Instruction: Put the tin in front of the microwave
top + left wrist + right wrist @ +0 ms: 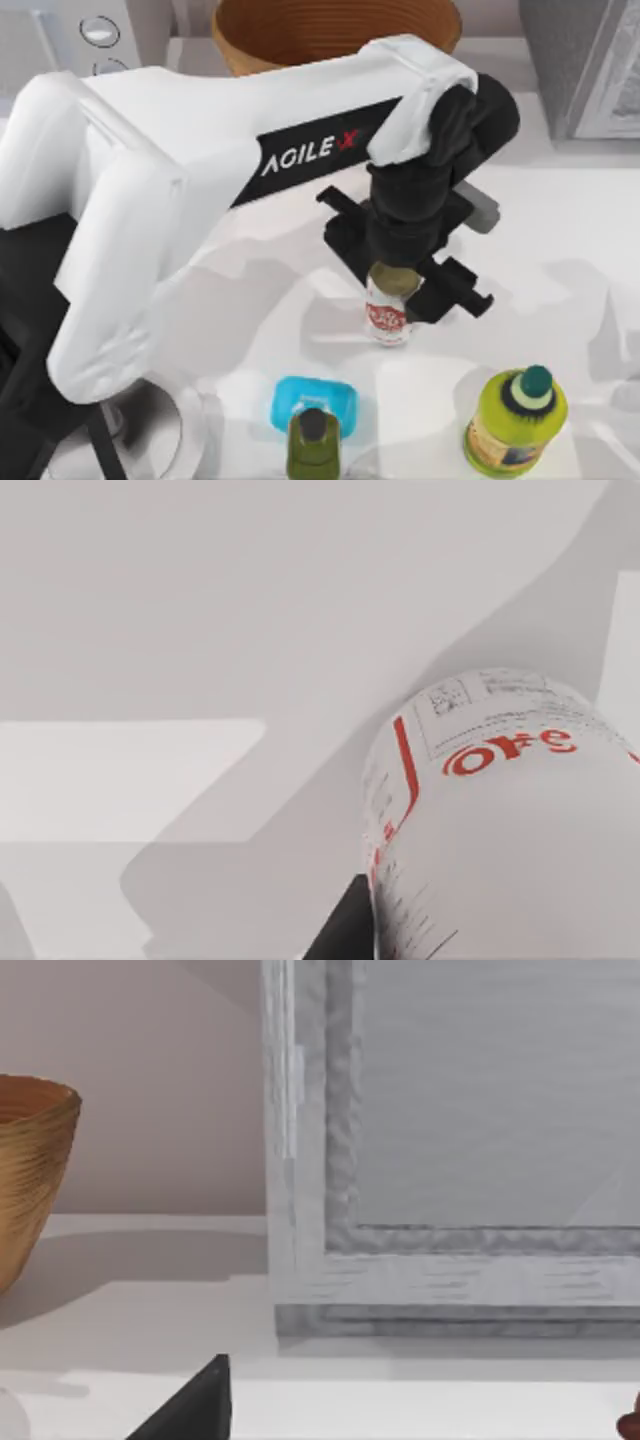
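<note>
- White-and-red labelled small metal tin point(388, 312) with a dull gold top stood upright near the middle of the white table point(560, 300), a long way from the big light grey microwave with round white dials point(95, 35) at the far left corner.
- The left gripper point(400, 272) was down over the tin, with a black finger on each side of its top. The jaws looked narrow and closed on the tin.
- In the left wrist view the tin's label filled the near corner, right up close.
- I think the tin is stiff and fairly light, but smooth and round, so it could slip. Holding it across the sides, near the top, looked best.
- A brown ribbed wooden bowl point(335, 30) sat at the back; I could see nothing in it.
- A yellow-green bottle with a teal cap point(517, 420) and a dark olive bottle point(313, 445) stood at the front.
- The right gripper: I cannot tell how its jaws were.
</note>
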`<action>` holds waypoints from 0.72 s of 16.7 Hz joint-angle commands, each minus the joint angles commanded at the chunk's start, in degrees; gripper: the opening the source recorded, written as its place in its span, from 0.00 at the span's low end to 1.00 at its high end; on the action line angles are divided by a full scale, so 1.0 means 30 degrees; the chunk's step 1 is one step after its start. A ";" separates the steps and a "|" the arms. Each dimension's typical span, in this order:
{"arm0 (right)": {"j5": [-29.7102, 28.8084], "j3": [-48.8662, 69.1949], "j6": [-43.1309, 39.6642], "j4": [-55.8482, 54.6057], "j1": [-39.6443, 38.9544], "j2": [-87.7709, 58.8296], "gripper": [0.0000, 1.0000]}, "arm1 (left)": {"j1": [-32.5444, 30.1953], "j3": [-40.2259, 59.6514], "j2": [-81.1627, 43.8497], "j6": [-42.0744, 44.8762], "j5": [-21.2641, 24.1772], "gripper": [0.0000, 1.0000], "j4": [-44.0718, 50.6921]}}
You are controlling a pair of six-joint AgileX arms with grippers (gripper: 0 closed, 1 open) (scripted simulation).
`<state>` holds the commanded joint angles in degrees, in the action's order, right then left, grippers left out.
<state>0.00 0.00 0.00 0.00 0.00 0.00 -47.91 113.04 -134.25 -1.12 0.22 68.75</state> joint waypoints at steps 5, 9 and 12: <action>0.0000 0.0000 0.0000 0.0000 0.0000 0.0000 1.00 | 0.0000 0.0000 0.0000 0.0000 0.0000 0.00 0.0000; 0.0000 0.0000 0.0000 0.0000 0.0000 0.0000 1.00 | 0.0000 0.0000 0.0000 0.0000 0.0000 0.00 0.0000; 0.0000 0.0000 0.0000 0.0000 0.0000 0.0000 1.00 | 0.0000 0.0000 0.0000 0.0000 0.0000 0.00 0.0000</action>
<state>0.00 0.00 0.00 0.00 0.00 0.00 -47.91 113.04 -134.25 -1.12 0.22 68.75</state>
